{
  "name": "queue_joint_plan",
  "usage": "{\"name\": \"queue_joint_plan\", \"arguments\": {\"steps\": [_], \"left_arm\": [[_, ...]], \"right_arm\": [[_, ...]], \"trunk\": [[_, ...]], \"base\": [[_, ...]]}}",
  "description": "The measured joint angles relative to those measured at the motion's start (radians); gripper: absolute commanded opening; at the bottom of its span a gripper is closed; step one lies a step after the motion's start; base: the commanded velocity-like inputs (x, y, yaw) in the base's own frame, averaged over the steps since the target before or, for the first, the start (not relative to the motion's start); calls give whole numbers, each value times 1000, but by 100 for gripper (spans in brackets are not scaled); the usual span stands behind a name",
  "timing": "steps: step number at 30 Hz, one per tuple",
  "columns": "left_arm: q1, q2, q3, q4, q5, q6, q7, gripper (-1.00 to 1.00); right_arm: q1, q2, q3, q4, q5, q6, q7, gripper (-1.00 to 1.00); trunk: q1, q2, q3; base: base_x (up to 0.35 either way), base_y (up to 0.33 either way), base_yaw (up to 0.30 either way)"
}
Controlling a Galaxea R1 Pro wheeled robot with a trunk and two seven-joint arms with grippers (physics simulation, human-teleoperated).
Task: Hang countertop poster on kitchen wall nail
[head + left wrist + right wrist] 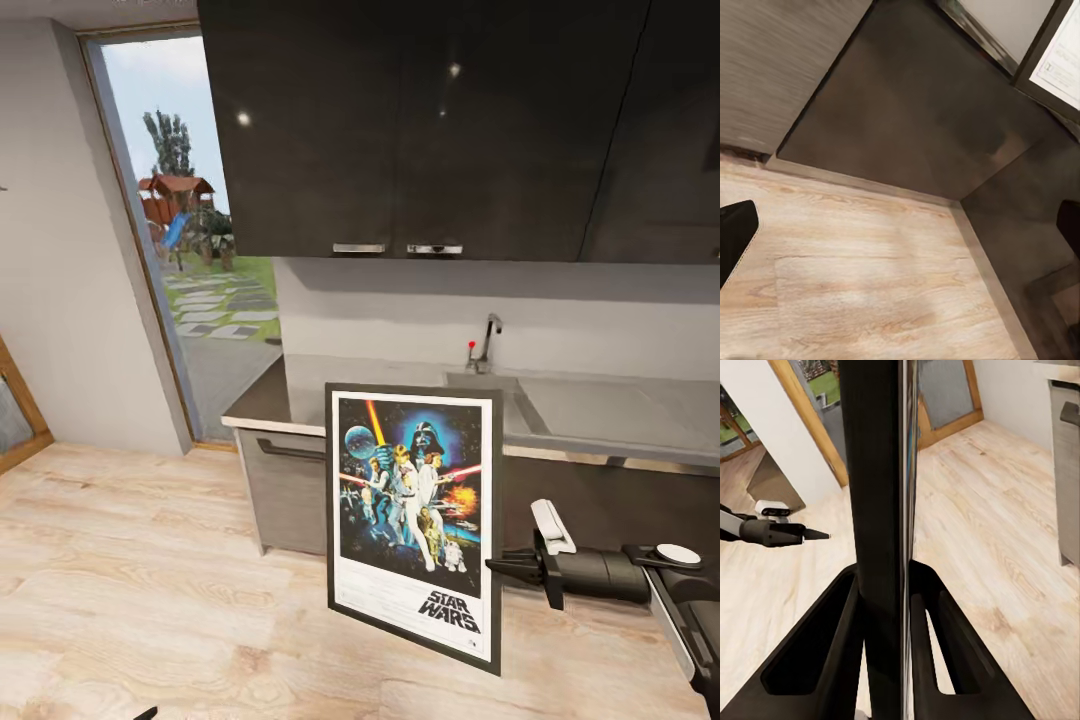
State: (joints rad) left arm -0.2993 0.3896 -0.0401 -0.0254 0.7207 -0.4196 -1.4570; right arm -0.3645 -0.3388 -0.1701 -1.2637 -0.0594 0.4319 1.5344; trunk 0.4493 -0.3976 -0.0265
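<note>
While my right fingers [497, 566] pinch the upright poster's [415, 510] edge, I cannot tell my left fingers' [735, 236] state.

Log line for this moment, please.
poster: off countertop, upright | right gripper: shut on poster edge | left gripper: low over floor | hang: not done

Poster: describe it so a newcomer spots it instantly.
Start at the grey countertop with its sink. In front of it, the right gripper holds the poster upright by its edge. Nothing else nearby has a black frame, white border and STAR WARS logo.
</note>
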Motion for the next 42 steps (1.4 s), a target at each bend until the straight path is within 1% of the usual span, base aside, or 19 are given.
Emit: {"name": "queue_joint_plan", "arguments": {"steps": [8, 20, 26, 29, 32, 42], "left_arm": [[0, 0, 0, 0, 0, -1, -1, 100], [0, -1, 0, 0, 0, -1, -2, 100], [0, -1, 0, 0, 0, -1, -1, 100], [0, -1, 0, 0, 0, -1, -1, 100], [0, -1, 0, 0, 0, -1, -2, 100], [0, -1, 0, 0, 0, -1, -2, 100]], "right_arm": [[0, 1, 0, 0, 0, -1, -2, -100], [0, 2, 0, -1, 0, -2, -2, -100], [0, 2, 0, -1, 1, -2, -3, -100], [0, 2, 0, -2, 1, -2, -20, -100], [0, 2, 0, -2, 0, -1, -37, -100], [0, 2, 1, -3, 0, 0, -44, -100]], "trunk": [[0, 0, 0], [0, 0, 0], [0, 0, 0], [0, 0, 0], [0, 0, 0], [0, 0, 0]], "base": [[0, 20, 290], [15, 234, 292], [22, 64, 292], [4, 89, 292], [1, 218, 292], [75, 279, 292]]}}
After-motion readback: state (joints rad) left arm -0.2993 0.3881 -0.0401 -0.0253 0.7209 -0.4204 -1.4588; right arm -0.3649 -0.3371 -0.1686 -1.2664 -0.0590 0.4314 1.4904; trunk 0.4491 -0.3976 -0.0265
